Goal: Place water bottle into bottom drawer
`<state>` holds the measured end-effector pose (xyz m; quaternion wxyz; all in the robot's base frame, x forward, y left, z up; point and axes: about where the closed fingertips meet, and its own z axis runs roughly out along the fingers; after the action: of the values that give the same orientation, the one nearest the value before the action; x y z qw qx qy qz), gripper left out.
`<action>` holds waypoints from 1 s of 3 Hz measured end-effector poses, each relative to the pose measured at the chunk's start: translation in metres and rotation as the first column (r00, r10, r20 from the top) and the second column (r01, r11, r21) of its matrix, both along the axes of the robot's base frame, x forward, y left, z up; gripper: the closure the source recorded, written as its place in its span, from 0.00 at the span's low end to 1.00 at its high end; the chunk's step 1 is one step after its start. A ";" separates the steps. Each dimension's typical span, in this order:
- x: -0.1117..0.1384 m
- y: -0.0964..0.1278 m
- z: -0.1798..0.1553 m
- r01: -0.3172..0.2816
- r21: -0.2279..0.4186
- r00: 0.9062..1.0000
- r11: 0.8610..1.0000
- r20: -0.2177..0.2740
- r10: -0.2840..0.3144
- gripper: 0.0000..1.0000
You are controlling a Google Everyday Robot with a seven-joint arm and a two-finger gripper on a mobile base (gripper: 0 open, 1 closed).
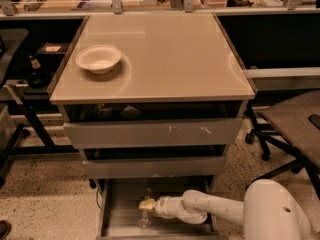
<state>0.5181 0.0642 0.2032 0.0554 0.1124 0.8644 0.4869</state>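
Note:
The bottom drawer (120,218) is pulled open under the cabinet, its flat grey floor showing. My white arm reaches in from the lower right. My gripper (146,204), with tan fingertips, is low inside the drawer near its middle, shut on the water bottle (145,219). The clear bottle stands roughly upright in the grip, its lower end close to the drawer floor. I cannot tell whether it touches the floor. Part of the bottle is hidden by the fingers.
A white bowl (99,59) sits on the beige tabletop (165,54) at the left. Two upper grey drawers (150,132) overhang the open drawer. An office chair (292,124) stands to the right, dark furniture legs (30,124) to the left.

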 end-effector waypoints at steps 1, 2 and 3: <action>0.003 0.003 -0.010 0.001 -0.013 1.000 1.000 0.012 -0.001 1.00; 0.000 0.005 -0.023 0.010 -0.034 1.000 0.999 0.012 -0.009 1.00; -0.004 0.007 -0.034 0.015 -0.050 1.000 0.999 0.007 -0.015 1.00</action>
<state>0.5140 0.0710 0.1690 0.0645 0.1158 0.8752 0.4652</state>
